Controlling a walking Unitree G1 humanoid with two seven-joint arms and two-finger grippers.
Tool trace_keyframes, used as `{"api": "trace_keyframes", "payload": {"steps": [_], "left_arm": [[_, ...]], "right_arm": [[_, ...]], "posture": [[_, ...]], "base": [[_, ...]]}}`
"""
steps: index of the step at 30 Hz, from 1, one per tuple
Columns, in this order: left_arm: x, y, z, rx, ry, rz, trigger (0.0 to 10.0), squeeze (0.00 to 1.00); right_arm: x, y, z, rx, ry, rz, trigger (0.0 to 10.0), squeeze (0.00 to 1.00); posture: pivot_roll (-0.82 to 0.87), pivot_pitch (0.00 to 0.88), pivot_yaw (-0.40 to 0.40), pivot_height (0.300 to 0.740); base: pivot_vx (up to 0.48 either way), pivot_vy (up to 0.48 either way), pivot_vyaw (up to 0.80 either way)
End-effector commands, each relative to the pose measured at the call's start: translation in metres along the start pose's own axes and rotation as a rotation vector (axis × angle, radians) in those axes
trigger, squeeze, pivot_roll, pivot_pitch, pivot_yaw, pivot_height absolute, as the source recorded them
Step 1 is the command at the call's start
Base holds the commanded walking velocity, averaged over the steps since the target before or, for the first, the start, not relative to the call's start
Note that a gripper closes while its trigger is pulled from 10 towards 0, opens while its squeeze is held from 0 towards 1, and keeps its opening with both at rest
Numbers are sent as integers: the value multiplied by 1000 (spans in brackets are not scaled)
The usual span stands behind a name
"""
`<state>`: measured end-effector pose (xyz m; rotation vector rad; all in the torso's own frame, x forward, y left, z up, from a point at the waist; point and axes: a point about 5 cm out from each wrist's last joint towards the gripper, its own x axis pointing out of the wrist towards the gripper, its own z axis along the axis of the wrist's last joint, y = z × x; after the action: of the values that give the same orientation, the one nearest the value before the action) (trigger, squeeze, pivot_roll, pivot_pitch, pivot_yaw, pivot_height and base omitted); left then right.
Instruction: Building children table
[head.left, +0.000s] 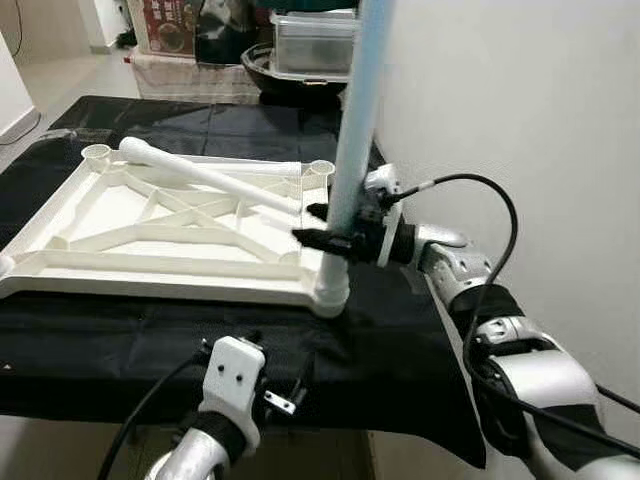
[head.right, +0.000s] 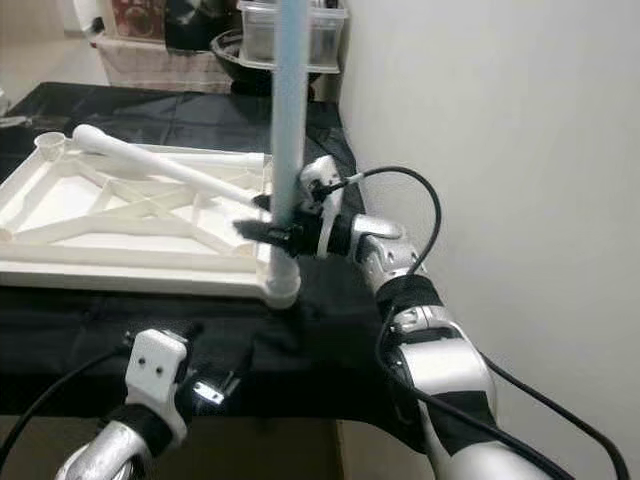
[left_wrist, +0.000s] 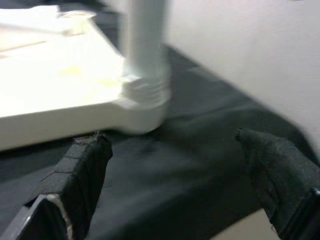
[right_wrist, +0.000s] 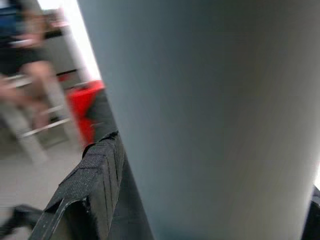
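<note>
On black cloth (head.left: 120, 340), one tabletop (head.left: 150, 225), three legs, right claw (head.left: 322, 226) clamping upright leg (head.left: 352, 130), left claw (left_wrist: 185, 180) apart.

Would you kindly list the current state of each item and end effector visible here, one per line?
White plastic tabletop: upside down on the black cloth, ribs facing up.
Pale blue table leg: upright, seated in the near right corner socket.
Two white table legs: loose, lying across the tabletop.
Right end effector: shut on the pale blue table leg.
Left end effector: open, holding nothing, near the table edge.
</note>
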<state>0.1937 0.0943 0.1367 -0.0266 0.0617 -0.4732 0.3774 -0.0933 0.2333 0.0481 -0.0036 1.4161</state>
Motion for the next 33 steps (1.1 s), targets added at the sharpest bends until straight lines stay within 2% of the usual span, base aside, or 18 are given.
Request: {"api": "trace_keyframes", "payload": {"steps": [1,2,4,10,13,14,15,16,19,21,22,23,24,26,28,31,32,33], "left_arm": [[-1,-3,2,-2,-15,-19,10000,0],[-1,-3,2,0,-14,-18,10000,0],[-1,-2,1,0,-13,-18,10000,0],[2,-1,0,9,-10,-20,10000,0],[2,1,0,15,-12,-11,10000,0],[2,1,0,15,-12,-11,10000,0],[3,2,0,17,-11,-7,10000,0],[3,3,0,14,-11,-1,10000,0],[3,4,1,12,-11,3,10000,0],[3,6,0,19,-7,18,10000,0],[3,6,0,19,-7,18,10000,0],[3,7,-2,30,0,29,10000,0],[3,7,-2,30,0,29,10000,0],[4,8,-5,45,14,47,10000,0],[6,8,-5,55,24,49,10000,0],[6,8,-5,60,28,48,10000,0],[5,7,-6,47,38,54,10000,0],[2,3,-7,34,46,47,10000,0]], "right_arm": [[8,5,2,8,7,84,8824,0],[9,6,3,5,1,94,314,0],[10,7,3,-5,-8,96,0,0],[17,-4,3,-61,-56,-166,0,0],[5,-21,-1,-75,-85,-550,0,0],[5,-21,-1,-75,-85,-550,0,0],[-1,-25,-3,-78,-85,-656,0,0],[-14,-32,-8,-79,-75,-870,0,0],[-23,-35,-10,-81,-69,-1007,0,0],[-49,-36,-20,-70,-53,-1392,0,0],[-49,-36,-20,-70,-53,-1392,0,0],[-53,-29,-27,-46,-66,-1534,0,0],[-53,-29,-27,-46,-66,-1534,0,0],[-42,-14,-36,25,-102,-1682,0,0],[-24,-8,-35,59,-135,-1687,0,0],[-17,-8,-34,60,-149,-1679,0,0],[-9,-8,-31,40,-163,-1638,10000,0],[-1,-8,-29,30,-193,-1586,10000,655]], "posture": [[130,94,-85,740],[130,93,-82,740],[130,91,-83,740],[130,87,-80,740],[125,75,-73,740],[125,75,-73,740],[124,74,-74,740],[124,70,-69,740],[124,70,-69,740],[117,60,-66,740],[117,60,-66,740],[120,54,-62,740],[120,54,-62,740],[126,45,-60,740],[129,40,-59,740],[129,40,-59,740],[126,40,-59,740],[126,32,-61,740]], "base": [[0,0,0],[0,0,0],[0,0,0],[0,0,0],[0,0,0],[0,0,0],[0,0,0],[0,0,0],[0,0,0],[0,0,0],[0,0,0],[0,0,0],[0,0,0],[0,0,0],[0,0,0],[0,0,0],[0,0,0],[0,0,0]]}}
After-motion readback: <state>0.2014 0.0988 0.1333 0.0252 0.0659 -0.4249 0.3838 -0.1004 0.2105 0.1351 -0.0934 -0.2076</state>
